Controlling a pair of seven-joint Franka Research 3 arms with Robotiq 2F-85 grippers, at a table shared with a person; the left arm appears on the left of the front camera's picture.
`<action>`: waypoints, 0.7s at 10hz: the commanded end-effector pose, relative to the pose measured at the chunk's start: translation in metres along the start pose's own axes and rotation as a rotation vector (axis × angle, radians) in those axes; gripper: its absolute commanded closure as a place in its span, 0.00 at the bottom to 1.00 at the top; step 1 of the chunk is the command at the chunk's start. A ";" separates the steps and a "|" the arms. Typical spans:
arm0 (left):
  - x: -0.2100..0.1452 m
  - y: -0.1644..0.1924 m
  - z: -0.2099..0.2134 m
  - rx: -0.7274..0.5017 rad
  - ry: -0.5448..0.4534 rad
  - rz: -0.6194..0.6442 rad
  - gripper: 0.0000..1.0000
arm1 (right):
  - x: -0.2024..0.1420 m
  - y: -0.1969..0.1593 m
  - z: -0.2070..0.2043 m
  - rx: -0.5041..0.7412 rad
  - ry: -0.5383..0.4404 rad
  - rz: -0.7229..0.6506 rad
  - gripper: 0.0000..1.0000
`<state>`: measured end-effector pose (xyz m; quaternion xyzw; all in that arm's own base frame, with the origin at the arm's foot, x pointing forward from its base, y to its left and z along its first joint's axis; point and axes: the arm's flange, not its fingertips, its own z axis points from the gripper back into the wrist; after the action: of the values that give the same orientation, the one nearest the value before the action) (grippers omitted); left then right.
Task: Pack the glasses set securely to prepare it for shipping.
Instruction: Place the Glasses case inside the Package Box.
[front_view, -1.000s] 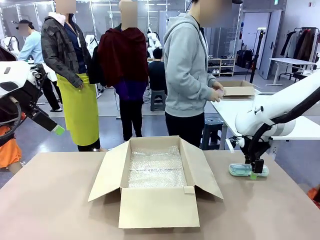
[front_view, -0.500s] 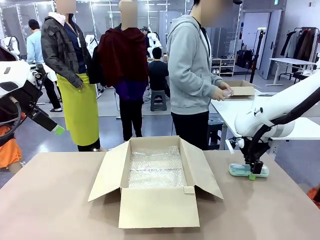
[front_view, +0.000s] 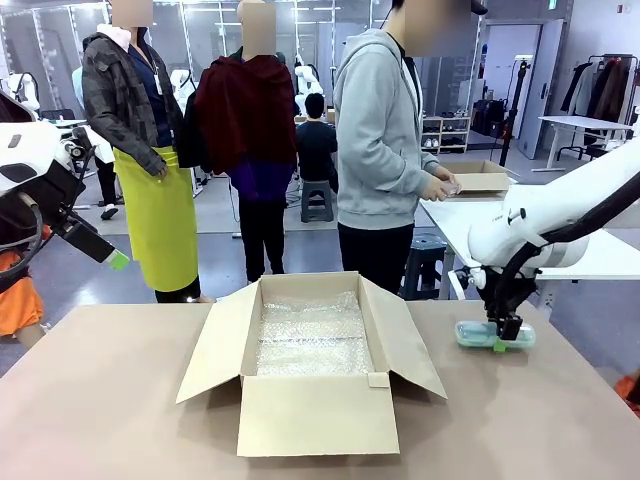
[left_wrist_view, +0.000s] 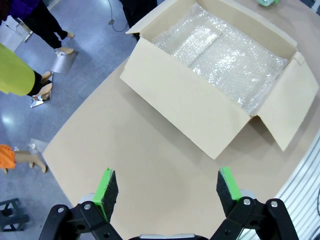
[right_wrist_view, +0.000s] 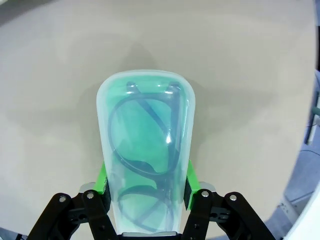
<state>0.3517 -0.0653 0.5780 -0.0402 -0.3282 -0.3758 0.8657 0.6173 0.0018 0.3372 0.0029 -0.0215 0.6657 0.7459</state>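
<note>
Right hand (front_view: 508, 337) grasps the mint-green clear plastic case (right_wrist_view: 145, 125) low over the right side of the tan counter (front_view: 100, 400).

The right arm reaches down from the picture's right with its wrist pointing straight at the counter. The hand's green pads (right_wrist_view: 102, 177) press both long sides of the flat, rounded-rectangular case. Dark-rimmed glasses show through the tinted lid. The case's near end is cut off at the picture's bottom edge, and whether it rests on the counter or hangs just clear is hard to tell. It sits well apart from the open brown cardboard box (front_view: 318, 410), which stands mid-counter and is lined with clear bubble wrap (front_view: 312, 340). The left hand (left_wrist_view: 166, 186) hovers high at the counter's left side, its fingers spread wide and holding nothing. Across the counter a person in a grey hoodie (front_view: 375, 130) faces right, holding something too small to make out.
</note>
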 end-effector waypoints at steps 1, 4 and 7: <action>-0.001 0.001 0.001 0.004 -0.003 -0.009 0.00 | 0.016 0.019 0.066 -0.042 -0.020 -0.038 0.63; -0.001 0.001 0.001 0.004 -0.003 -0.009 0.00 | 0.037 0.044 0.124 -0.098 -0.025 0.002 0.63; -0.001 0.001 0.001 0.004 -0.003 -0.009 0.00 | 0.046 0.055 0.139 -0.111 -0.055 0.004 0.63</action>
<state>0.3516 -0.0653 0.5780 -0.0402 -0.3282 -0.3758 0.8657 0.5706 0.0497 0.4839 -0.0315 -0.0687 0.6762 0.7328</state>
